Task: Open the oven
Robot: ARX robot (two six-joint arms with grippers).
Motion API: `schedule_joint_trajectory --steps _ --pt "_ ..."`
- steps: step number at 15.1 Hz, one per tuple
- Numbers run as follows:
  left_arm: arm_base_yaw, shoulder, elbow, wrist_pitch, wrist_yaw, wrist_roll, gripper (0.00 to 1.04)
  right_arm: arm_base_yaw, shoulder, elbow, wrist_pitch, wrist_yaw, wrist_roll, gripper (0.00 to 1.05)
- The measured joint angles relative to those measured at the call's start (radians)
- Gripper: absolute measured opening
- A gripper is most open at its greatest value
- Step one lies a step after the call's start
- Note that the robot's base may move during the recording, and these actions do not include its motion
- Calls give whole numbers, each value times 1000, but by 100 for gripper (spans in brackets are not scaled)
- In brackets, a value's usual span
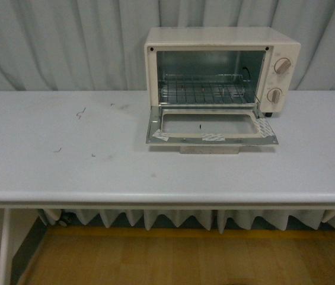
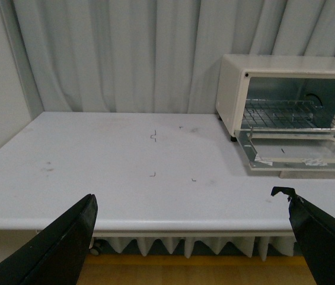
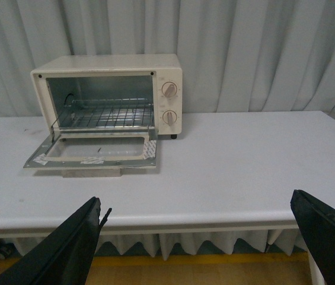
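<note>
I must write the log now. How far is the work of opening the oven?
It looks done: the oven has its door folded down flat, and the wire rack inside is exposed. Nothing is in hand: the left end effector and the right end effector are open, back from the table. Nothing appears left.

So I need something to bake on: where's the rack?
Front view: the rack sits inside the open oven, right of table centre, behind the lowered door.
</note>
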Motion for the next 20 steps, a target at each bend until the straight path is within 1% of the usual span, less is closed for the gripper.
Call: schedule_joint_trajectory --steps 20 --pt "0 0 0 -2 0 3 98 0 0 0 -2 -1 0 98"
